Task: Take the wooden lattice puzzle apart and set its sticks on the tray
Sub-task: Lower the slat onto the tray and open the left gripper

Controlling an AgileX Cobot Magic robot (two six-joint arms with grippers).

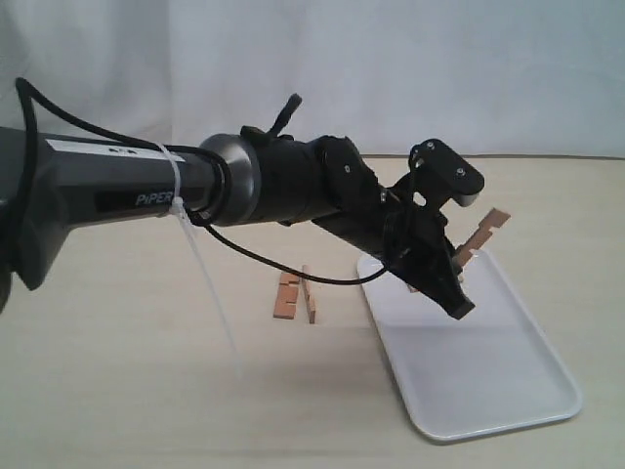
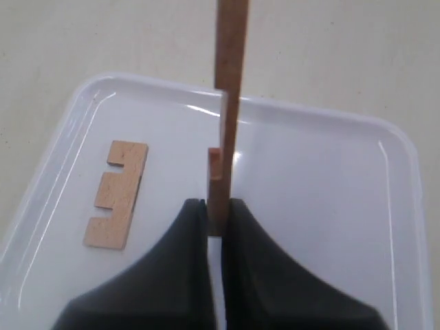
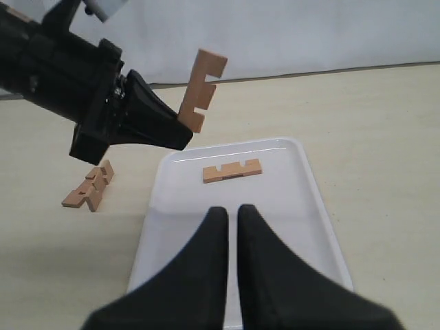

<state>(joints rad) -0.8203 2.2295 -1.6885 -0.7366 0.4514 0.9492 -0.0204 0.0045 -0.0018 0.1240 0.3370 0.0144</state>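
My left gripper (image 1: 457,269) (image 2: 218,210) (image 3: 184,132) is shut on one end of a notched reddish-brown stick (image 1: 485,233) (image 2: 230,82) (image 3: 201,89), which it holds in the air above the far part of the white tray (image 1: 488,391) (image 2: 309,113) (image 3: 309,206). A second stick (image 2: 118,194) (image 3: 232,170) lies flat on the tray. The rest of the lattice puzzle (image 1: 295,296) (image 3: 89,189) sits on the table beside the tray, its strips loose side by side. My right gripper (image 3: 232,213) is held back from the tray, fingers almost together with nothing between them.
The left arm (image 1: 244,186) stretches across the middle of the scene from the left. The table is pale wood (image 1: 117,391), with a white backdrop behind it. The tray's long edge runs close to the remaining puzzle pieces.
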